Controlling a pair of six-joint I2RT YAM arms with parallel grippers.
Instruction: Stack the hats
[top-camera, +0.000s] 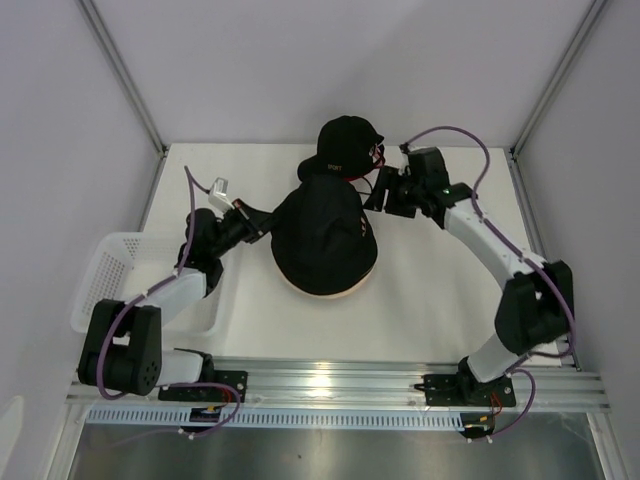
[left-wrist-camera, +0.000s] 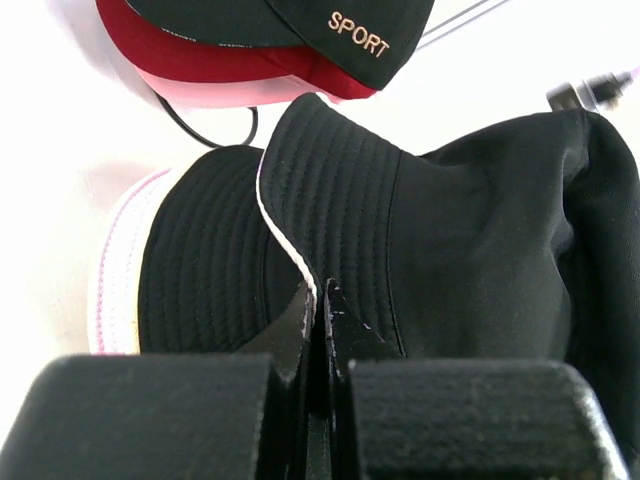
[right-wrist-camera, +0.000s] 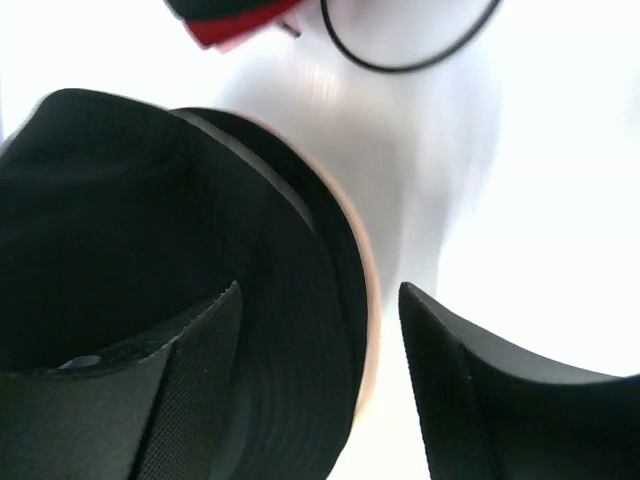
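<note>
The left fingers (left-wrist-camera: 297, 325) pinch the black hat (top-camera: 325, 235) by its brim. The right fingers (right-wrist-camera: 205, 345) are open at its other side. It sits on the pink hat (left-wrist-camera: 115, 270), mid-worktop (top-camera: 430, 280). The stacking looks nearly done. Next, the left should let go softly.

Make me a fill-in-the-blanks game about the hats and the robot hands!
1. The left hand pinches the brim of the hat on top, whose colour is ____.
2. The fingers of the right hand stand ____.
3. The cap at the back reads ____.
4. The white basket sits on the robot's ____ side.
Missing words: black; open; SPORT; left.
</note>
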